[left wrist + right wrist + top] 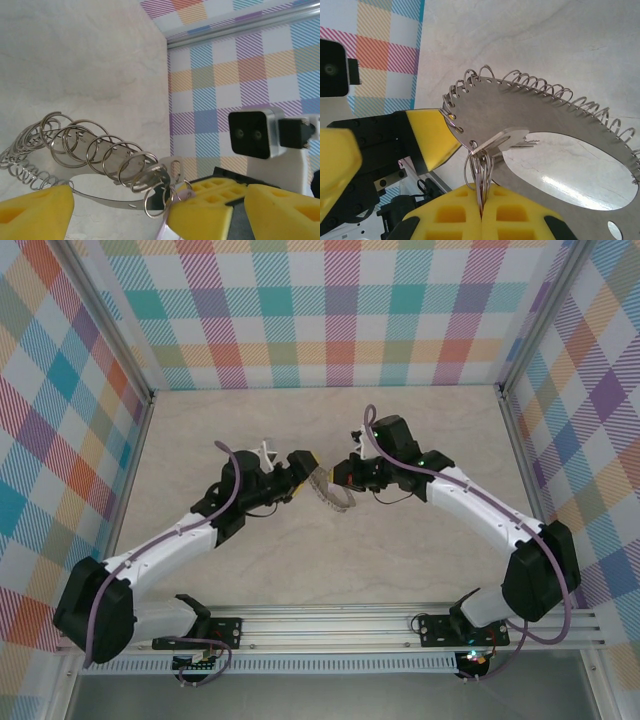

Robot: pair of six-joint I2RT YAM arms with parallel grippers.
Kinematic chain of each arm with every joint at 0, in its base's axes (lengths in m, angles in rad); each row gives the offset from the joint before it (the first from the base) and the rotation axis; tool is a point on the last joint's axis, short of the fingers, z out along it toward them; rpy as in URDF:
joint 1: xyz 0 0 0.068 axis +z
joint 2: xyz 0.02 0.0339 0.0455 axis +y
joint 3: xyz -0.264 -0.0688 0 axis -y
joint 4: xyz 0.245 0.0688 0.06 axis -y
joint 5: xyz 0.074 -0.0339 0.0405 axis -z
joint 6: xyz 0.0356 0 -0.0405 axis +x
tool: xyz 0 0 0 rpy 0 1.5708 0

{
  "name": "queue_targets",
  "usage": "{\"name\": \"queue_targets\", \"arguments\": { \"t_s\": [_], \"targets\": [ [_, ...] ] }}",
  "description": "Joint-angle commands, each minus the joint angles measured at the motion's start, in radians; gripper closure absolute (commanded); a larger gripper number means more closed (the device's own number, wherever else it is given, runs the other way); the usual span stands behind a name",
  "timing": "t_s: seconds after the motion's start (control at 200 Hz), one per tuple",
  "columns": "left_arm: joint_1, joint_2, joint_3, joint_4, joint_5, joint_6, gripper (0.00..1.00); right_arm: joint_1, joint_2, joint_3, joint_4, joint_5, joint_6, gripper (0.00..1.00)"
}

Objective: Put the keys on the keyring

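Fingers of my right gripper (481, 200) are pressed flat together, no gap at all, and caught in that seam is a bundle of thin wire loops running up to the key (502, 140). Its silvery tab lies across the inner edge of the keyring (535, 112). From my left wrist I catch a sliver of lilac just beside the same yellow pads, and I take that for the key's head.

Over to my left gripper (405, 147): its fingers are spread wide, gripping nothing. One yellow tip is right up against the keyring's looped outer edge, more a steadying touch than a hold, I'd say. From above, the hoop sits between my two grippers at mid-table. It's lifted, not resting on the table (330, 570).

So where are we? I reckon we're well into it. Key and hoop are together and in contact, and loops seem to pass through the key's end. Is the key properly threaded onto one of the hoop's own loops? The tangle hides that, so I can't call it. What's probably next is to close my left gripper on the hoop, then let go with my right.
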Motion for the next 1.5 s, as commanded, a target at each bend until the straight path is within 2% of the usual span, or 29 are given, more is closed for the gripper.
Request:
{"name": "queue_targets", "arguments": {
  "t_s": [0.0, 0.335, 0.435, 0.53, 0.655, 1.0, 1.105, 1.29, 1.35, 1.44, 1.495],
  "targets": [
    [-0.013, 0.036, 0.052, -0.02, -0.044, -0.057, 0.12, -0.007, 0.007, 0.022, 0.065, -0.046, -0.014, 1.0],
    [-0.014, 0.169, 0.096, -0.026, -0.067, -0.103, 0.12, -0.007, 0.016, -0.01, 0.097, -0.074, -0.007, 1.0],
    [-0.014, 0.187, 0.104, -0.016, -0.062, -0.109, 0.14, -0.007, 0.016, -0.02, 0.104, -0.077, -0.005, 1.0],
    [-0.014, 0.194, 0.104, -0.004, -0.056, -0.112, 0.25, -0.007, 0.016, -0.028, 0.11, -0.076, -0.004, 1.0],
    [-0.014, 0.197, 0.099, 0.01, -0.054, -0.118, 0.5, -0.006, 0.016, -0.035, 0.116, -0.076, -0.001, 1.0],
    [-0.017, 0.197, 0.109, -0.002, -0.062, -0.106, 0.85, -0.007, 0.01, -0.041, 0.122, -0.073, 0.003, 1.0],
    [-0.017, 0.2, 0.125, -0.019, -0.057, -0.08, 1.0, -0.008, 0.004, -0.034, 0.115, -0.065, 0.001, 1.0],
    [-0.017, 0.193, 0.158, -0.061, -0.064, -0.005, 1.0, -0.012, -0.015, -0.038, 0.103, -0.063, -0.001, 1.0],
    [-0.017, 0.186, 0.172, -0.078, -0.071, 0.035, 1.0, -0.017, -0.027, -0.048, 0.099, -0.059, 0.0, 0.87],
    [-0.017, 0.165, 0.181, -0.083, -0.088, 0.113, 1.0, -0.033, -0.064, -0.081, 0.099, -0.059, 0.0, 0.56],
    [-0.017, 0.145, 0.188, -0.087, -0.1, 0.178, 1.0, -0.05, -0.103, -0.111, 0.097, -0.05, 0.006, 0.45]
  ]
}}
